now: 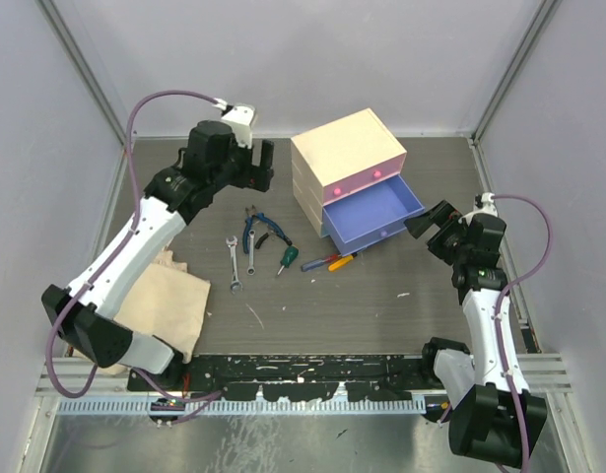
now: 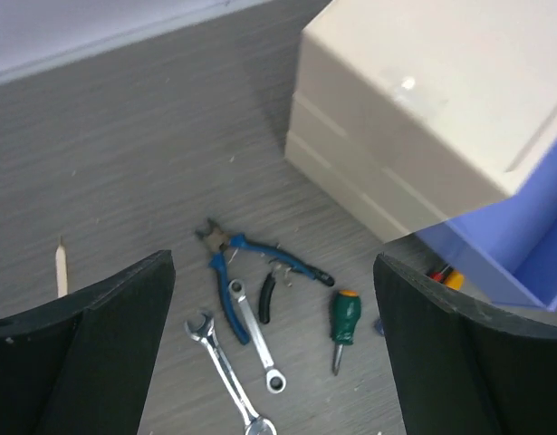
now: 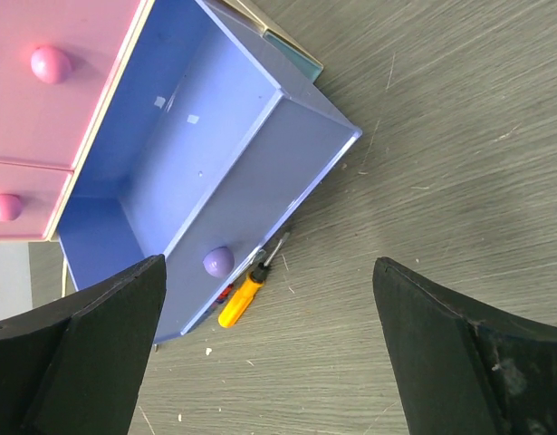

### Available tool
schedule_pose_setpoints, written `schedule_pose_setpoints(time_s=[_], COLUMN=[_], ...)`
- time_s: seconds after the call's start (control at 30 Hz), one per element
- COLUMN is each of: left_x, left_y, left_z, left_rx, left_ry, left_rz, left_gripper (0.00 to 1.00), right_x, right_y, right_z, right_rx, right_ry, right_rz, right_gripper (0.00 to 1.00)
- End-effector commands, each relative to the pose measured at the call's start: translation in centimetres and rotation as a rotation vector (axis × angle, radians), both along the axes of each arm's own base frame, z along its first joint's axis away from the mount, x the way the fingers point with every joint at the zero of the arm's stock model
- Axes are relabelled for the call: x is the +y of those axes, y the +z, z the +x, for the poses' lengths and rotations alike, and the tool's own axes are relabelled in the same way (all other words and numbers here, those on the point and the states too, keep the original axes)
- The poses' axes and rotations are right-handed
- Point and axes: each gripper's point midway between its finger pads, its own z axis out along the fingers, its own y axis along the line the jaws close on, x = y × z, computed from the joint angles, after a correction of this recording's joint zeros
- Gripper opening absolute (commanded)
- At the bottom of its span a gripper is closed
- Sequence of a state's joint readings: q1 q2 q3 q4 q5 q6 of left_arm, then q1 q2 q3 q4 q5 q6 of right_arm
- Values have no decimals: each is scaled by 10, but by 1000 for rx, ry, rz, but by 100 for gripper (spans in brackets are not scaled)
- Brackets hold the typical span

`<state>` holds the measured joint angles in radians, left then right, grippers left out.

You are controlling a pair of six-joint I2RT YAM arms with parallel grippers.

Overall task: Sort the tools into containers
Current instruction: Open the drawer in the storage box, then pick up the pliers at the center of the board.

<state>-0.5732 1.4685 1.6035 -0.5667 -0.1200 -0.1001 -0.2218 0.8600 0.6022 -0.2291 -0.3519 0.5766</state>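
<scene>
The left jaws and right jaws are wide open, holding nothing, and the tools [image 1: 287,258] lie on the counter [image 1: 381,301] beside the pulled-out blue drawer [image 1: 367,236], one, maybe red, half hidden.

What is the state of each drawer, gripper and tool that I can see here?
Blue drawer, pulled out, nothing inside.
Pink drawers, both shut.
Left gripper, open, empty.
Right gripper, open, empty.
Blue-handled pliers, flat on the table, handles spread.
Green-handled screwdriver, lying on the table.
</scene>
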Motion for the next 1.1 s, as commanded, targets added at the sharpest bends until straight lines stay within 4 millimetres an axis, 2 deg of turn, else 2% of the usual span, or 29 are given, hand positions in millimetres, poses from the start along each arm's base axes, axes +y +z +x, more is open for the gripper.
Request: schedule_pose_setpoints(time_s=[0.0,0.13,0.23,0.4,0.57,0.77,1.07], left_x=[36,63,66,62,62,58,58], left_y=[-40,-96,-138,-179,-210,-235,-268], left_z=[12,25,34,46,52,50,46], left_rx=[110,256,365,456,507,556,618], left_ry=[117,203,228,228,229,223,232], left_rz=[-66,-64,-39,18,53,46,62], left_gripper=[88,75,68,62,58,52,45], right_x=[4,17,19,24,32,36,37], right_y=[23,20,16,11,8,7,2], right_z=[4,-3,-7,-15,-19,-21,-23], right_rx=[-61,-69,-71,-68,-66,-67,-56], right_ry=[37,116,121,140,174,194,195], right_rz=[-18,4,1,20,43,60,73], right_gripper=[100,94,91,85,80,76,75])
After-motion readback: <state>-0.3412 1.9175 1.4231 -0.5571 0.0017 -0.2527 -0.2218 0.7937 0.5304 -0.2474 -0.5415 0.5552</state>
